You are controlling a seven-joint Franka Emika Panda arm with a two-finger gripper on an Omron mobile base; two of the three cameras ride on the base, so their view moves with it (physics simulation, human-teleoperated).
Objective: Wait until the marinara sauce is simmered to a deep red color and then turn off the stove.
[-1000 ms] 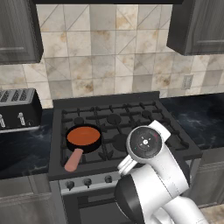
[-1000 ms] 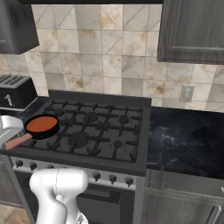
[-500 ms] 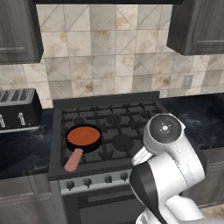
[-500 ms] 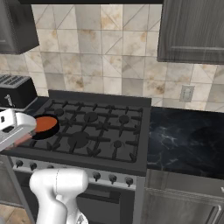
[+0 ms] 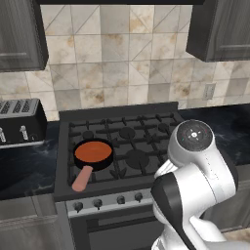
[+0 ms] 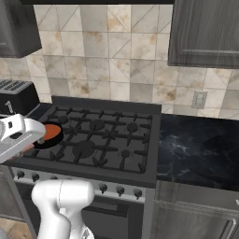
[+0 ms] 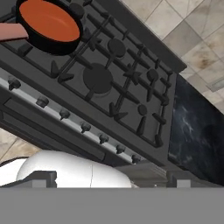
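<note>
Hand state can't be told — it looks down on the stove (image 7: 131, 100) from above its knob strip (image 7: 83, 127). Marinara sauce (image 5: 93, 152) fills the skillet (image 5: 78, 161) at front-left; black countertop (image 6: 200, 149) lies right.

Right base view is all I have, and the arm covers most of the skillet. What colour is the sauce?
Observer: In the left base view the marinara sauce shows whole: a smooth orange-red disc filling the skillet.
Operator: Which way does the handle point?
Observer: The handle points toward the front of the stove, at the left end of the row of knobs.
Operator: Anything else on the burners?
Observer: The hand view shows bare grates beside the skillet.
</note>
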